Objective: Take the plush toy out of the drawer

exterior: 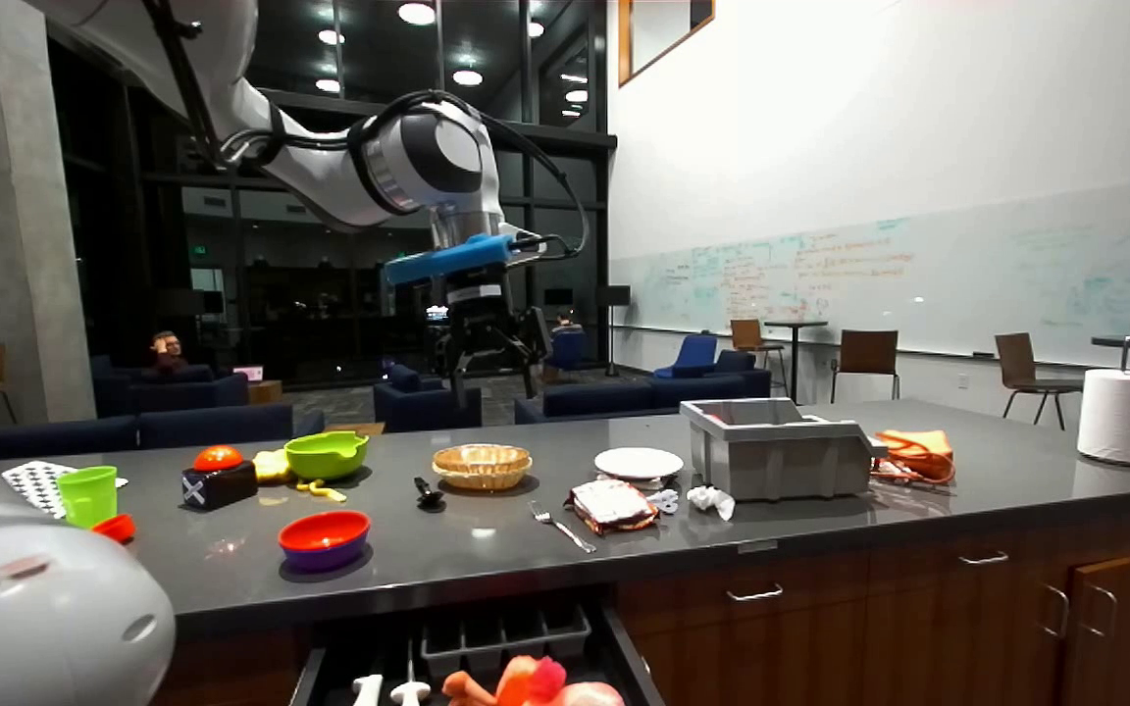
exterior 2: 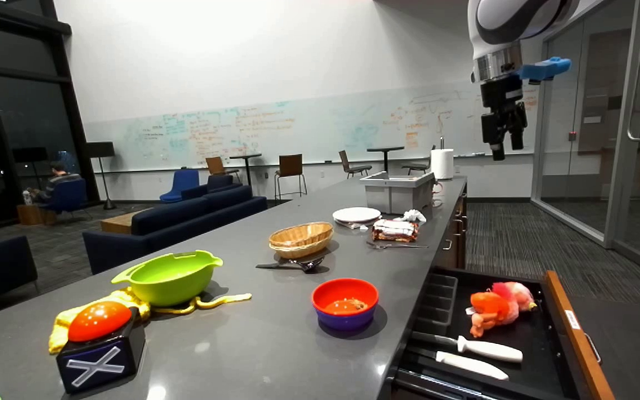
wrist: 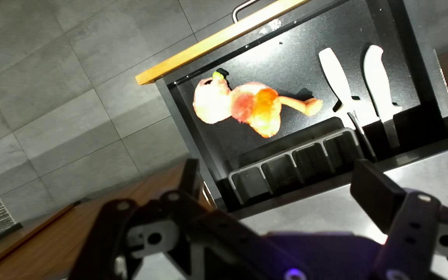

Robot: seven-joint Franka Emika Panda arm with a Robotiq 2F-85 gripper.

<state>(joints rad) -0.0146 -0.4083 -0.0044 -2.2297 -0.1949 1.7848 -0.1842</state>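
Note:
The plush toy, pink and orange, lies in the open drawer in both exterior views [exterior: 536, 685] [exterior 2: 498, 308] and in the wrist view [wrist: 243, 103]. The drawer [wrist: 298, 58] is pulled out under the countertop; its wooden front shows in an exterior view [exterior 2: 575, 333]. My gripper is in the air, well above the countertop and apart from the toy, in both exterior views [exterior: 494, 378] [exterior 2: 507, 148]. In the wrist view its fingers [wrist: 280, 179] are wide apart with nothing between them. The toy lies beyond the fingertips, towards the drawer's front.
Two white-handled knives [wrist: 336, 74] and a grey divider tray [wrist: 294, 155] share the drawer with the toy. On the countertop [exterior 2: 275, 355] near the drawer stands a red and purple bowl [exterior 2: 345, 305]. A fork [exterior: 563, 528], wicker basket [exterior: 482, 467] and grey bin [exterior: 781, 461] are farther off.

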